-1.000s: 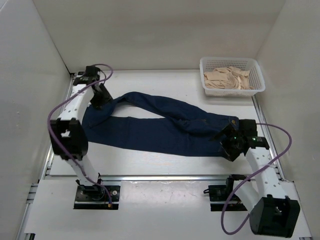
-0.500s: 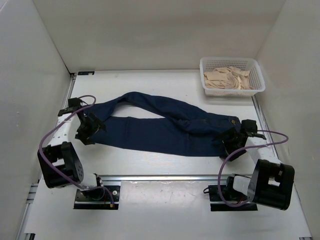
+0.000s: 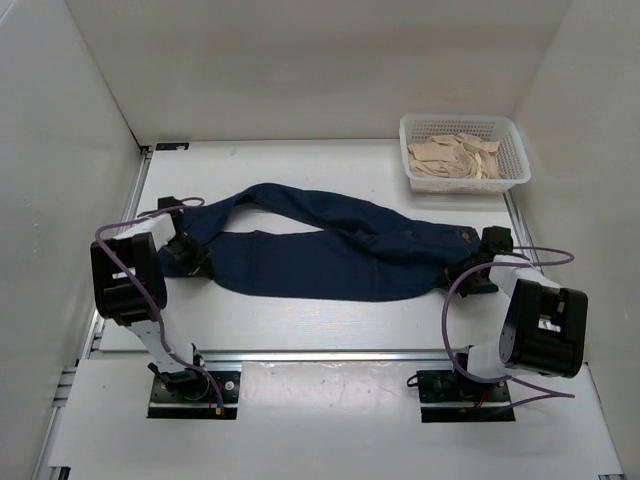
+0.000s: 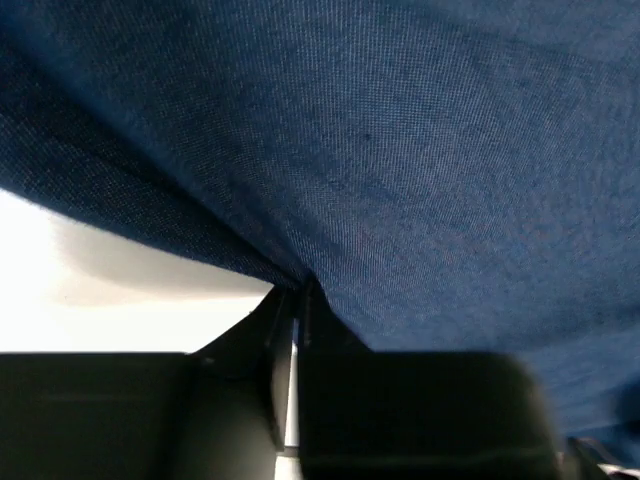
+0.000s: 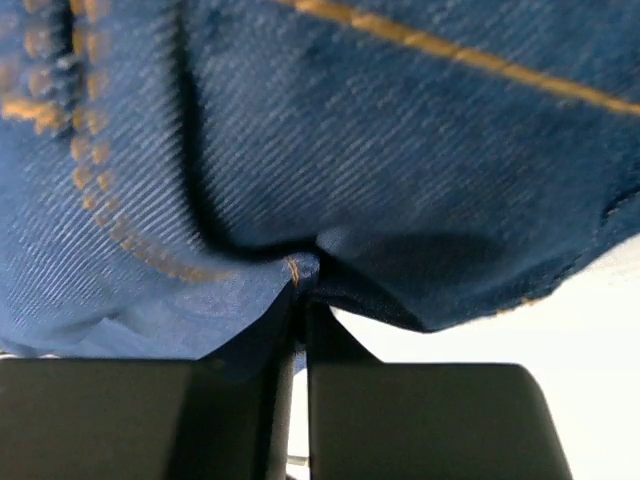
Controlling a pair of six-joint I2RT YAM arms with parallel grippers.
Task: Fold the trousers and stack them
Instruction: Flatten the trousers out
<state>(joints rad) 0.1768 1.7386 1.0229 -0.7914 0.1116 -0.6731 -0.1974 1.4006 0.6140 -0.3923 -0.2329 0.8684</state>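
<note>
Two grippers pinch the trousers [image 3: 320,255], which lie stretched left to right across the table [image 3: 330,312]. The left gripper [image 4: 297,300] clamps the leg end and the right gripper [image 5: 300,290] the waist. Lifting both ends evenly should keep the fold straight.

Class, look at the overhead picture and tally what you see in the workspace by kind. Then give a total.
jeans: 1
basket: 1
beige cloth heap: 1 (the pieces in it cannot be counted)
robot arms: 2
Total: 5
</note>
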